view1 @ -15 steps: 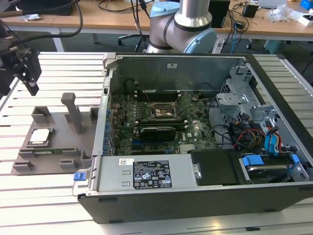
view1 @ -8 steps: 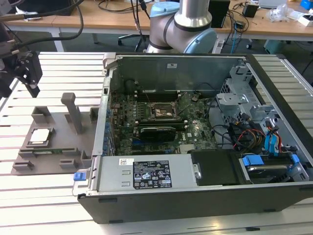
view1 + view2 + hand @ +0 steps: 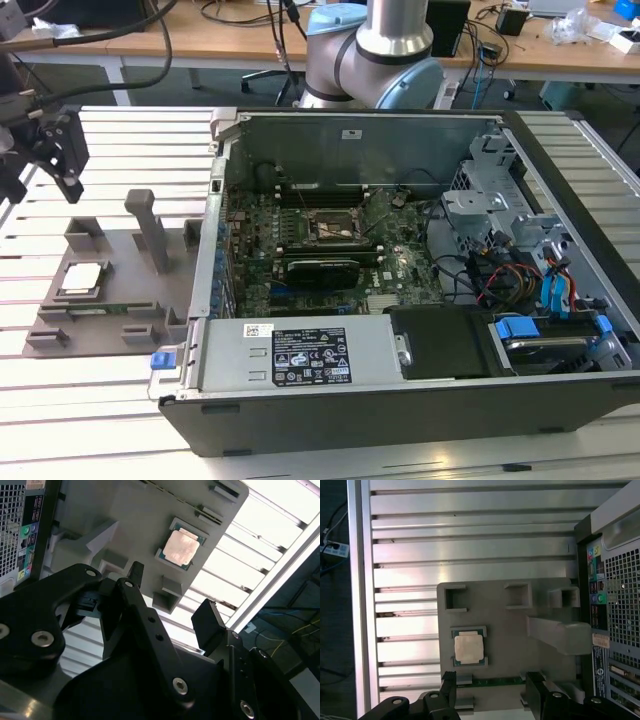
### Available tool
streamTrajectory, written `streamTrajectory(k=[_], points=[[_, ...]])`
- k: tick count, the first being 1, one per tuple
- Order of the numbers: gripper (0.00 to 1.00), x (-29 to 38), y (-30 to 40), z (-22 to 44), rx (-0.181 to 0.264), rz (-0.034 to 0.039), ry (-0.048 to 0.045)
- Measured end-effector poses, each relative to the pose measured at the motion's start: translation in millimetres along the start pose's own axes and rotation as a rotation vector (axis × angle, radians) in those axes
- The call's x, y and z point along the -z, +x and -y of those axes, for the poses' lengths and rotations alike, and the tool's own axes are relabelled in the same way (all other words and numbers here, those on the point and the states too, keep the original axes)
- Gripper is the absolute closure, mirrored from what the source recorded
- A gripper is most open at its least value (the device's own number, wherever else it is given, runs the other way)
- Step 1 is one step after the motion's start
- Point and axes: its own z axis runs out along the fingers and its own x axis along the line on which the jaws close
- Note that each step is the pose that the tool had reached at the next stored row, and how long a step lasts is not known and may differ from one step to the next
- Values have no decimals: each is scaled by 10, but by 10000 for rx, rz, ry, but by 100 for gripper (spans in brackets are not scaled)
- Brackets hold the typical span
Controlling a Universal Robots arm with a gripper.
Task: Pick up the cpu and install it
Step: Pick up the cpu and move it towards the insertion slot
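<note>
Well above the grey holder plate [image 3: 125,270] hangs the black claw [image 3: 52,150], wide apart and empty. The silvery cpu [image 3: 82,279] lies flat on that plate. Beside the plate, the open computer case [image 3: 400,405] stands on the slatted table [image 3: 120,160].

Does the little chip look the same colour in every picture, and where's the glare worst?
Second wrist view: the cpu looks coppery, and the table slats blow out to white, the worst glare. First wrist view: cpu pale peach, slats streaked with reflections. Exterior view: cpu silvery under even light.
</note>
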Motion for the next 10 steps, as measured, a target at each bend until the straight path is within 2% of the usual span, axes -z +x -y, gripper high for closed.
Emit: streamTrajectory(k=[10], points=[[34, -65, 2, 1, 0, 0, 1]])
